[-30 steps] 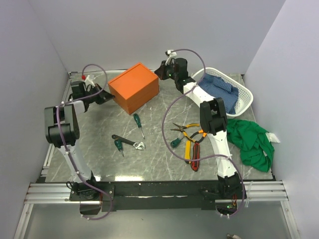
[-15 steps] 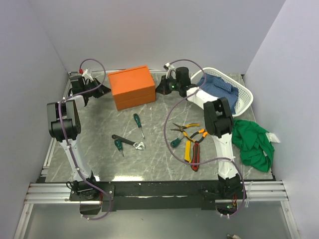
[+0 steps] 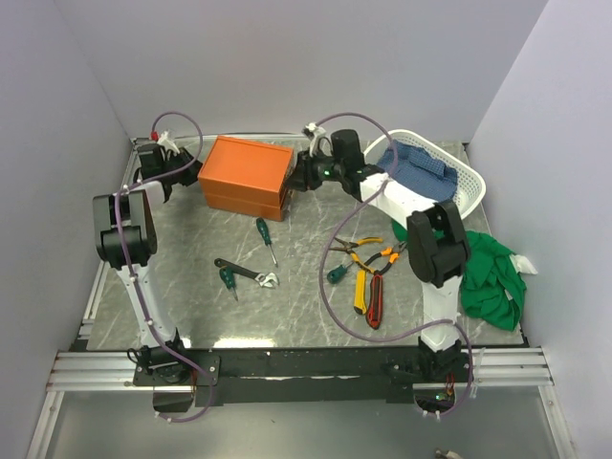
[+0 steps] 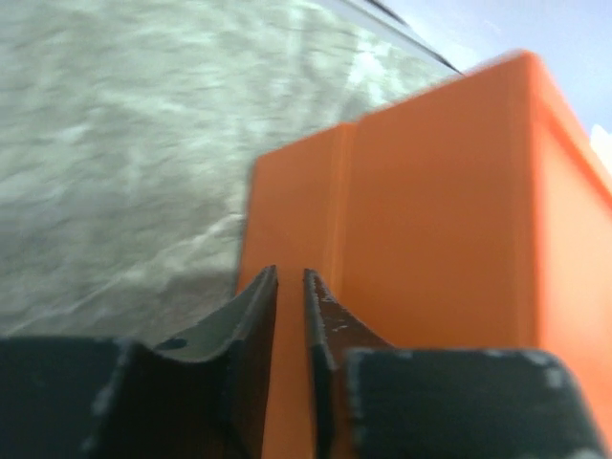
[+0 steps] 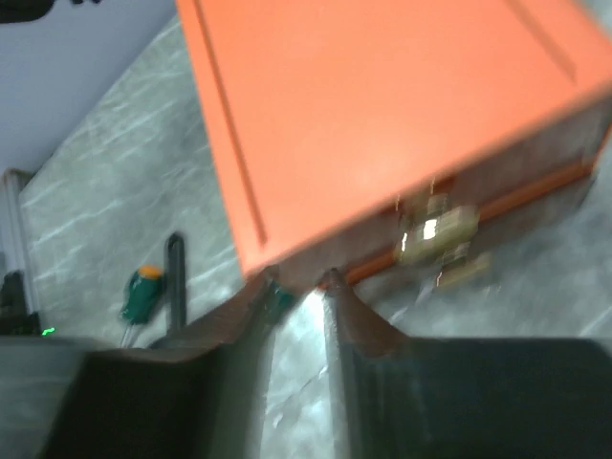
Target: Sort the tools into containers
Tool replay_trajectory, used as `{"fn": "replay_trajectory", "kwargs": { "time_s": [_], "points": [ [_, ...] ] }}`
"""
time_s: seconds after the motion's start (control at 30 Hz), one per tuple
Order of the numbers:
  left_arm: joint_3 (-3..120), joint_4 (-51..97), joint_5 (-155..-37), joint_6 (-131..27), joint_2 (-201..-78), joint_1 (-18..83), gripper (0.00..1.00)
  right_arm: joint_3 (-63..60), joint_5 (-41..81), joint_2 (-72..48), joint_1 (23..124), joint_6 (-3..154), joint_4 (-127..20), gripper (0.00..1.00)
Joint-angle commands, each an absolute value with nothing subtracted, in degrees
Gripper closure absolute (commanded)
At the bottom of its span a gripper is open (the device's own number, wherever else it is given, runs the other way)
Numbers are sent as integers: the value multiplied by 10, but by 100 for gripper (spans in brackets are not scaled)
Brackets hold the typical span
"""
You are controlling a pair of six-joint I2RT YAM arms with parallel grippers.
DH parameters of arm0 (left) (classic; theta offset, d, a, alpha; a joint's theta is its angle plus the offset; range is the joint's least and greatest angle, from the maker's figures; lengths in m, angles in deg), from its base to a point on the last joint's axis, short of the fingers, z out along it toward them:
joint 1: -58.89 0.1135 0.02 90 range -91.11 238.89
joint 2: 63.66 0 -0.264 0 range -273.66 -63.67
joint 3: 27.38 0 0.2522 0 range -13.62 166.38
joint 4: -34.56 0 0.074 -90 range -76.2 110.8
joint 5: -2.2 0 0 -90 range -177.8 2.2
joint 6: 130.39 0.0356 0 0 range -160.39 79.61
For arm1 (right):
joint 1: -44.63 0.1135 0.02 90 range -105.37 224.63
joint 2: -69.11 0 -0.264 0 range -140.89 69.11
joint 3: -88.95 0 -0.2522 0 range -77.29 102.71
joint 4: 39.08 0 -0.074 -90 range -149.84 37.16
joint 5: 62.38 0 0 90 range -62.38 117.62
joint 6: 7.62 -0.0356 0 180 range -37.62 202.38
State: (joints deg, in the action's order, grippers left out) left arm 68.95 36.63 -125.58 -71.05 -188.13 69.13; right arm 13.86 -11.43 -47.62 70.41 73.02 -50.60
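Lying at the back of the table (image 3: 191, 273), the orange box (image 3: 246, 170) is flanked along its long axis: the left claw (image 3: 190, 174) is set at its left end, the right claw (image 3: 297, 177) at its latched right end. Both claws are seen nearly clenched, with nothing gripped.

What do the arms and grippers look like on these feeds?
The left arm and right arm have white links joined by bulky black joint housings. A thin purple cable loops loosely along each one from base to wrist. A small green light glows near the right wrist. The left gripper and right gripper have dark fingers that taper to narrow tips.
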Motion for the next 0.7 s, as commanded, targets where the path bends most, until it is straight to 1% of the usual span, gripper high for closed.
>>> {"fn": "replay_trajectory", "kwargs": {
  "time_s": [0.0,0.07,0.1,0.13,0.2,0.27,0.3,0.4,0.43,0.47,0.5,0.57,0.6,0.67],
  "points": [
    [731,287,-1140,-701,-1836,714,75,109,-167,-410,655,742,-547,48],
    [744,237,-1107,-662,-1821,737,70,117,-188,-405,637,763,-587,42],
    [762,220,-1091,-644,-1809,751,67,117,-204,-405,631,768,-591,40],
    [773,179,-1083,-609,-1804,758,66,117,-211,-408,623,761,-589,39],
    [798,153,-1082,-582,-1782,772,64,115,-225,-418,616,726,-562,38],
    [801,142,-1115,-538,-1758,773,62,113,-227,-424,608,695,-532,37],
    [802,143,-1164,-529,-1736,773,62,112,-245,-429,607,676,-529,37],
    [811,131,-1242,-537,-1711,772,62,122,-263,-449,605,656,-529,36],
    [812,132,-1302,-565,-1708,771,63,124,-270,-453,603,643,-529,24],
    [811,136,-1330,-579,-1701,769,66,122,-277,-457,602,631,-500,21],
    [804,141,-1348,-590,-1698,760,71,116,-280,-464,601,607,-491,20],
    [792,152,-1378,-614,-1686,748,76,107,-286,-473,600,581,-455,20],
    [775,168,-1382,-621,-1683,732,84,113,-288,-487,600,566,-453,20],
    [768,182,-1376,-636,-1678,716,92,117,-289,-501,600,551,-427,20]
  ]
}}
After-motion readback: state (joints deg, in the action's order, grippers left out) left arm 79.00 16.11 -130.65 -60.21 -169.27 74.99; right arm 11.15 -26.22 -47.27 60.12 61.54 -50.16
